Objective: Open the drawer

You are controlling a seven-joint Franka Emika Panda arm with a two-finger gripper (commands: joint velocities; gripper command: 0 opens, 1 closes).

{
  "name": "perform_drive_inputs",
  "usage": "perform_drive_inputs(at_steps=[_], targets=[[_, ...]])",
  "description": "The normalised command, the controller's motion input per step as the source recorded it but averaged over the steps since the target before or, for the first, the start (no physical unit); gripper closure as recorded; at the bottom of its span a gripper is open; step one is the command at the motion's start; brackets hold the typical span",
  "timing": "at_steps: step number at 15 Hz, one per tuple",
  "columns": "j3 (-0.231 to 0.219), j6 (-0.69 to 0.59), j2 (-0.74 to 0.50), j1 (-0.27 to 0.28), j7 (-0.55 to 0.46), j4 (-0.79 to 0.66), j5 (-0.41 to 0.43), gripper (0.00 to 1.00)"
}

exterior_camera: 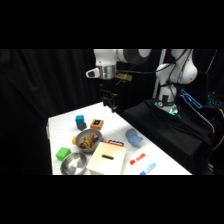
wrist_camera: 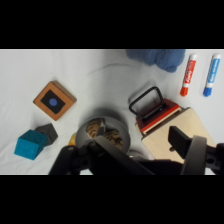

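The drawer (wrist_camera: pixel 159 116) shows as a reddish front with a black loop handle (wrist_camera: pixel 146 102), pushed flush into its pale cream box (wrist_camera: pixel 186 131). In the side view the box (exterior_camera: pixel 107 158) stands near the table's front, with a dark slot mark on top and the red front edge (exterior_camera: pixel 114 143) facing away. My gripper (exterior_camera: pixel 110 103) hangs high over the table's far edge, well above and behind the box. In the wrist view the gripper (wrist_camera: pixel 142 145) is open and holds nothing, and the handle lies just beyond the fingers (wrist_camera: pixel 186 144).
A metal bowl with a brown striped cloth in it sits right beside the box, with a second metal bowl (exterior_camera: pixel 75 164) and a green block (exterior_camera: pixel 62 153) nearer the front. An orange-brown block with a blue dot on its black-patched top (wrist_camera: pixel 55 100), a teal cube (wrist_camera: pixel 29 144), a blue cloth (wrist_camera: pixel 156 59) and two markers (wrist_camera: pixel 188 75) lie around.
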Motion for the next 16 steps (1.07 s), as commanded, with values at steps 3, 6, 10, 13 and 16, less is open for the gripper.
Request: perform_drive_inputs(at_steps=[3,6,10,13,16], targets=[[0.012,0.03,0.01,-0.017,0.03,0.01,0.02,0.0],[0.012,0.11,-0.14,-0.02,0.1,-0.13,0.053,0.0],[0.009,0.24,-0.09,-0.021,0.12,-0.16,0.112,0.0],[0.002,0.34,0.0,-0.019,0.07,-0.17,0.209,0.0],[0.001,0.35,0.1,-0.015,0.0,-0.1,0.26,0.0]])
